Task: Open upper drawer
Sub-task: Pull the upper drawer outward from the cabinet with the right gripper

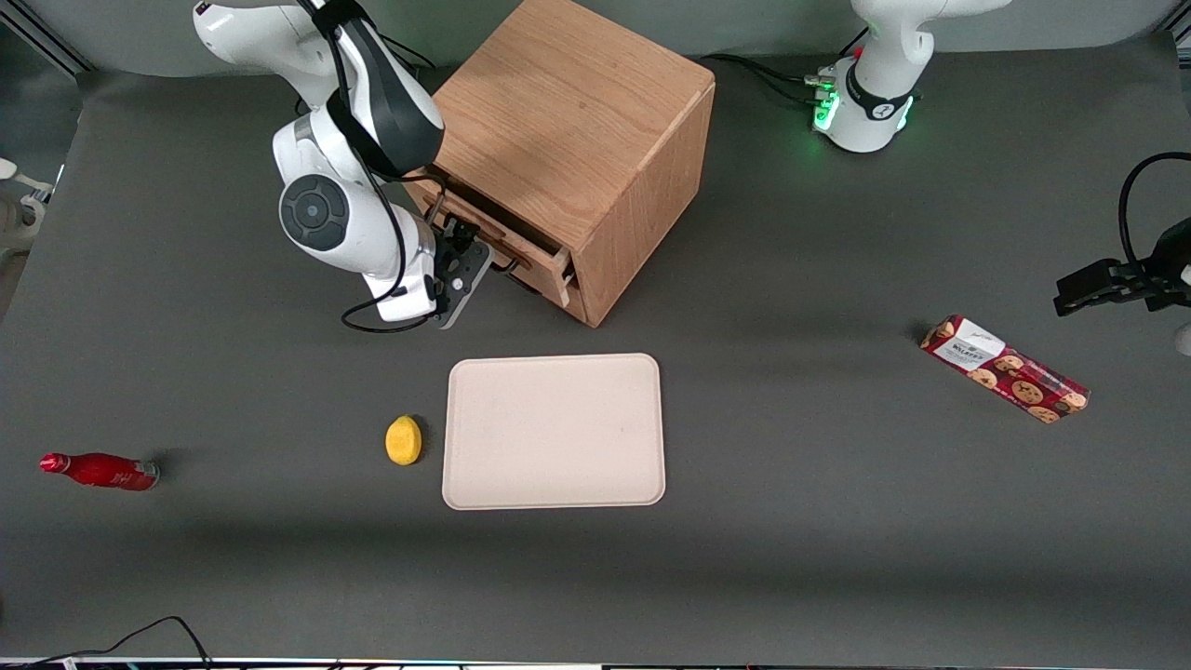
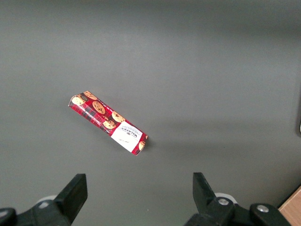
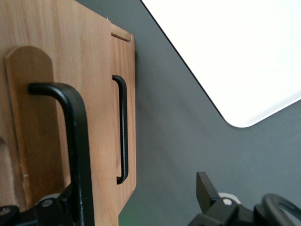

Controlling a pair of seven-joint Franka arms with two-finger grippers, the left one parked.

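1. Front view: the oak-wood cube cabinet (image 1: pixel 577 140) sits on the dark grey table (image 1: pixel 791 521), farther from the camera than the flat beige rectangular tray (image 1: pixel 555 431). Its upper drawer (image 1: pixel 507 244), the wooden one with a flat front, sticks out a little from the cabinet face. Most of that front is hidden by the white right arm's wrist, so the handle is hard to pick out here. The arm bends down from above with the gripper (image 1: pixel 462 279) right in front of the drawer. Can't make out the fingers from this angle. Also on the table: a small yellow lemon-like fruit (image 1: pixel 404 439) just beside the tray, a red bottle lying on its side (image 1: pixel 100 470) toward the working arm's end, and a red cookie box (image 1: pixel 1004 368) toward the parked arm's end.

2. Left wrist view: only bare table and that same cookie box (image 2: pixel 108 122), which lies flat. No cabinet to see apart from a sliver of wood at the edge.

3. Right wrist view: this is the close-up the front lacks. The upper drawer's thin black wire handle (image 3: pixel 70 141) runs along one gripper finger (image 3: pixel 61 207), and the other finger (image 3: pixel 207 190) is well apart from it, so the pincer is spread wide, not pinching. The lower drawer's matching black handle (image 3: pixel 122 129) shows too, plus a rounded corner of the tray (image 3: pixel 235 52). The finger bases are cut off by the frame edge.
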